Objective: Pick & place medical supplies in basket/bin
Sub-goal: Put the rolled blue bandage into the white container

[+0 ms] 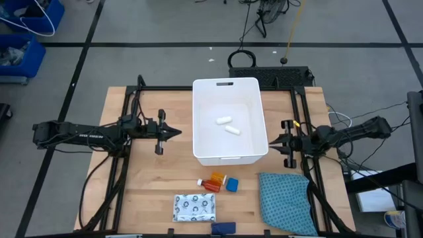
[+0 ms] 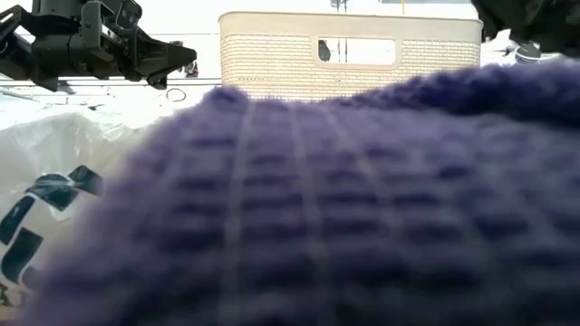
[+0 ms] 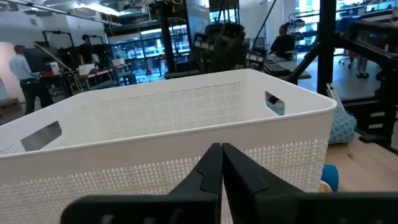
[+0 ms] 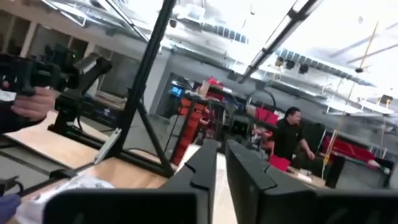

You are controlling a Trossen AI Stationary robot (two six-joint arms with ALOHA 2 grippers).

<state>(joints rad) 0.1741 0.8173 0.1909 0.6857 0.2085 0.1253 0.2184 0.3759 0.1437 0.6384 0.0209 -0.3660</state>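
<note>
Left end effector (image 1: 177,132): fingers pressed together with nothing between them, hovering just beside the left wall of the tub; in the left wrist view its dark fingers (image 3: 208,171) point at that wall.
Packet (image 1: 195,207): white, dark-patterned, flat on the bench (image 1: 142,192) near the front edge, left of the dark blue bar.
White tub (image 1: 197,125): large, rectangular, at the bench's middle, slot handle in its far rim; 2 small white rolls (image 1: 227,125) lie on its floor.
Orange pill bottles (image 1: 214,182): lying just in front of the tub, touching the small blue cube (image 1: 232,184) on their right.
Dark blue bar (image 1: 223,228): at the bench's front edge, filling most of the low view.
Teal patterned cloth (image 1: 285,201): front right of the bench.
Right end effector (image 1: 272,141): just beside the tub's right wall, holding nothing; I cannot tell whether its fingers (image 4: 200,165) are fully together.
</note>
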